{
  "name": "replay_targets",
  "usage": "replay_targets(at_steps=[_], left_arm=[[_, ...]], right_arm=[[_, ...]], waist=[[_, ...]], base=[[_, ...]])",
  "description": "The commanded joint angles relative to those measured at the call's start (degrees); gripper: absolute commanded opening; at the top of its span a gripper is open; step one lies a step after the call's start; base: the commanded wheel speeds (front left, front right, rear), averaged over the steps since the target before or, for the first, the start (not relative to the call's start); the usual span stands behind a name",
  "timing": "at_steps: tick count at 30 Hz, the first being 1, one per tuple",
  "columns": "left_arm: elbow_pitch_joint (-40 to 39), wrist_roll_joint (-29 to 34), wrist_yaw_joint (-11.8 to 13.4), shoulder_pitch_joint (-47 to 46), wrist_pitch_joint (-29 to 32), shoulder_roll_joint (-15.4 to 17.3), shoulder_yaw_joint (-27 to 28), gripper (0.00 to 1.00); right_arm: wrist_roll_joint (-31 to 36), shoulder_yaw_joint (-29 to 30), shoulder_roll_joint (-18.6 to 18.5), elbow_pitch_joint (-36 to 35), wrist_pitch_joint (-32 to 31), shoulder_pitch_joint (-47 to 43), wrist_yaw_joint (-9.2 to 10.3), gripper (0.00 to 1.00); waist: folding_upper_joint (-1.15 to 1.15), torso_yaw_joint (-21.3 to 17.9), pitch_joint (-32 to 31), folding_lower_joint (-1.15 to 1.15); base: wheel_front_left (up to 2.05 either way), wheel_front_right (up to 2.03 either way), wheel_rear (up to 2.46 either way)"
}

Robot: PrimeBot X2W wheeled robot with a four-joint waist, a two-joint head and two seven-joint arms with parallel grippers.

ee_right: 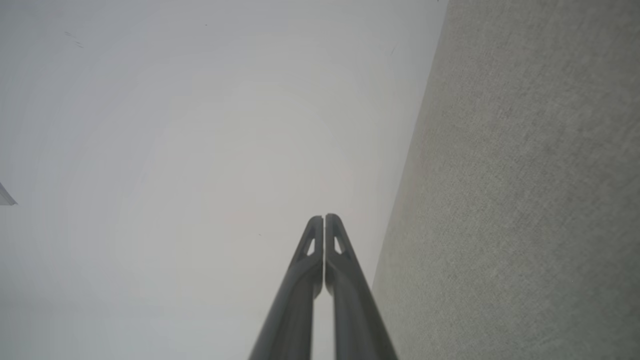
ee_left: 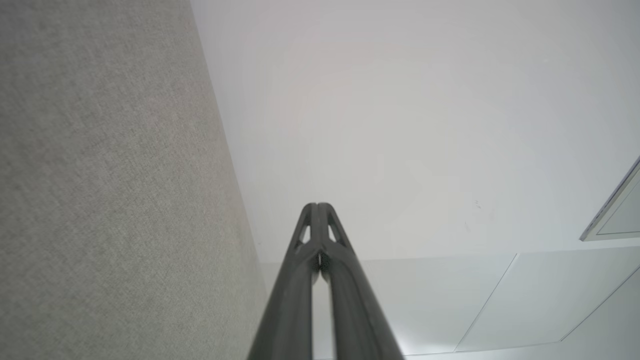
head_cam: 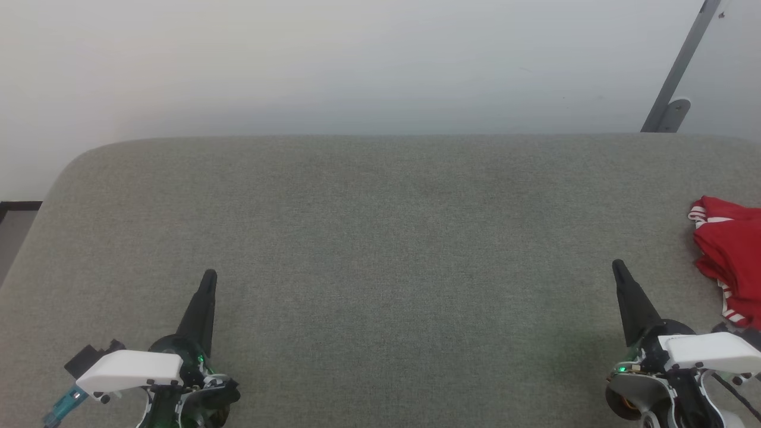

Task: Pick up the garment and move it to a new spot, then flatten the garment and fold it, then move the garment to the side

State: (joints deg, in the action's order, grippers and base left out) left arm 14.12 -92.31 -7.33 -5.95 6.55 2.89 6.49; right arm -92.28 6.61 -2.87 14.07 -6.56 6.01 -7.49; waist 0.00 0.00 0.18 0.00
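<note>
I'm seeing garment (head_cam: 730,249) lying bunched at frame's right edge; left gripper (head_cam: 209,278), right gripper (head_cam: 618,266) sitting pinched closed, empty.

Counter: we see a grey woven-cloth counter (head_cam: 380,249) with rounded far corners, spanning most of the head view.
Wall: behind its far edge we find a plain pale wall (head_cam: 357,65).
Bar: at upper right we note a grey metal bar (head_cam: 681,65) slanting down the wall to a small rounded bracket (head_cam: 672,113).
Floor: at far left we make out a dark baseboard (head_cam: 21,205) above grey floor (head_cam: 15,238).
</note>
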Motion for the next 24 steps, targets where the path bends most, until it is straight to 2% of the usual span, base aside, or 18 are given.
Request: replay_targets(at_steps=[1,24], left_arm=[[-0.06,-0.18,-0.28,-0.66,0.17,-0.14,0.02,0.00],[-0.07,-0.19,-0.29,-0.66,0.17,-0.14,0.01,0.00]], right_arm=[[-0.24,0.01,0.16,-0.17,-0.15,0.36,0.00,0.00],[-0.25,0.01,0.16,-0.17,-0.14,0.36,0.00,0.00]], waist=[[0.00,0.00,0.00,0.00],[0.00,0.00,0.00,0.00]], base=[[0.00,0.00,0.00],[0.00,0.00,0.00]])
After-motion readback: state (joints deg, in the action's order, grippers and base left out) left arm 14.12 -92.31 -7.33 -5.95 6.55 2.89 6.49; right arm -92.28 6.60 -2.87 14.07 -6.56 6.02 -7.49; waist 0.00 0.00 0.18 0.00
